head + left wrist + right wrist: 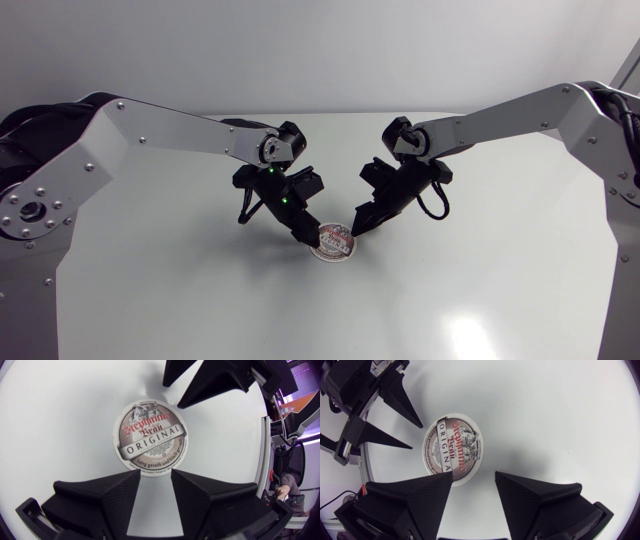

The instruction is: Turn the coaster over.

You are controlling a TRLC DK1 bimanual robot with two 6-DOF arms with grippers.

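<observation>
Here a round cardboard coaster (334, 242) with a white rim and a printed brown-and-red face lies flat on the white table (480, 280), printed side up, a little nearer the front edge than the table's middle. It sits between the two matte black grippers, which come down on it from opposite sides.

The left gripper (305, 238) slants down from the left arm, its tips at the coaster's left edge. In the left wrist view its two broad wedge fingers stand apart, with bare table showing in the gap (155, 475), and the coaster (151, 437) lies just ahead of the tips. Whether a tip touches the rim cannot be told.

The right gripper (358, 228) slants down from the right arm to the coaster's right edge. Its fingers are likewise spread (473, 476). One tip reaches the coaster's rim (453, 448), and the other is over bare table beside it. Neither gripper clamps the coaster.

Each wrist view shows the other gripper beyond the coaster, fingers parted: the right one (172, 395) and the left one (416, 437).
</observation>
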